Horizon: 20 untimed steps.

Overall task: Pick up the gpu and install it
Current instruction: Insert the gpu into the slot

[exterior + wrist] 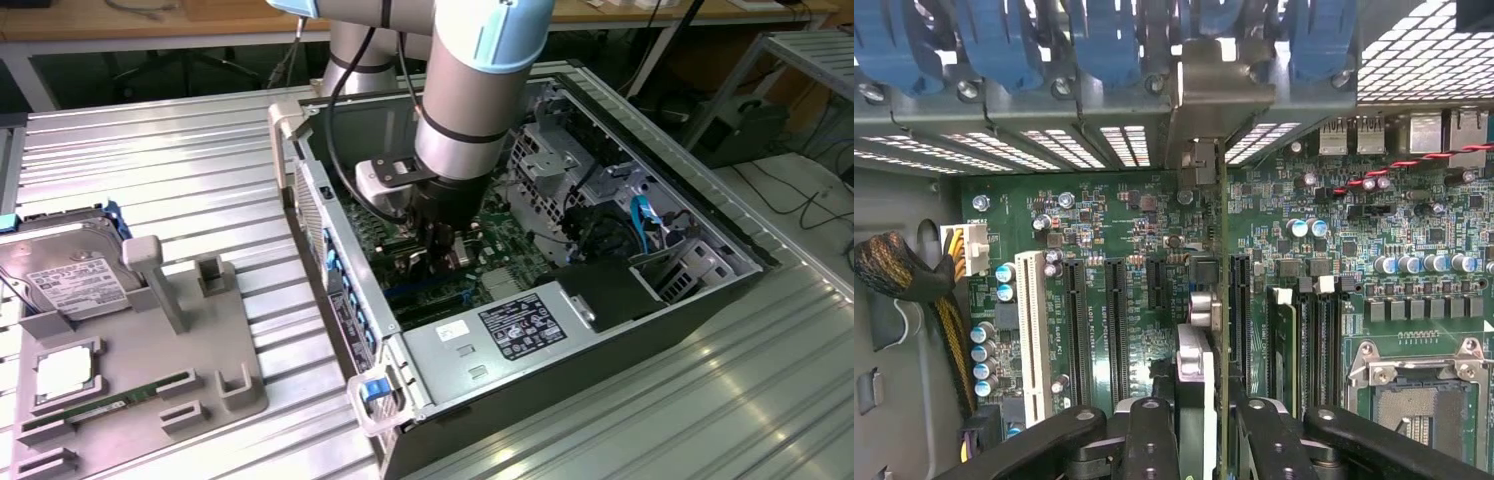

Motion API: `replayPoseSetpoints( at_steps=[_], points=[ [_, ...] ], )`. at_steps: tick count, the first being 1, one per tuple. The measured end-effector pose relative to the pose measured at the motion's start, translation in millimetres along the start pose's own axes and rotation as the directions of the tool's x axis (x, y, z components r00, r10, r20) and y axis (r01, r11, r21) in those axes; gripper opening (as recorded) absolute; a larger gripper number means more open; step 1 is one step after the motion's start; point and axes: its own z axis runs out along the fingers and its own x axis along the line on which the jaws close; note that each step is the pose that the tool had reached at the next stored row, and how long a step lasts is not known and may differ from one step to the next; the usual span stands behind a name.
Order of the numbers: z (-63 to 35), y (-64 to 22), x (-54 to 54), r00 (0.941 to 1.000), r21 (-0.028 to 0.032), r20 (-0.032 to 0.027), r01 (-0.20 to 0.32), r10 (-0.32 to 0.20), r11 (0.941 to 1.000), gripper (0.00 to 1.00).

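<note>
On the ribbed metal table [160,150] lies an open computer case [561,410], with the arm [474,90] reaching straight down into it. Towards the exterior view's left sits a grey tray [200,340].

Inside the case, a silver power supply [461,350] carries a black label [523,328] with white print too small to read. The green motherboard [1144,220] fills the case floor. White lettering runs along its slots but I cannot read it.

On the tray, a hard drive [67,280] has a white label, also unreadable. A square chip [60,372] and a narrow green memory stick [114,402] lie nearer the camera.

The pincer [441,235] is low over the board. In the wrist view the pincer [1209,440] is closed on the gpu [1197,365], one black finger [1154,440] on each side of the card. The card stands on edge among the long black slots. Its metal bracket [1219,90] is up against the rear slot openings, under the row of blue clips [1104,40]. Whether the card is seated in a slot I cannot tell.

Beside the black slots is one white slot [1032,330]
</note>
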Motion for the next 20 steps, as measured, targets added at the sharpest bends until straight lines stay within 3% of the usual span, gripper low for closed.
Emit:
replayPoseSetpoints(
  at_steps=[20],
  points=[
    [3.5, 0.0, 0.1, 1.0000, -0.0009, -0.0001, 0.000, 0.000, 1.0000, 0.28]
  ],
)
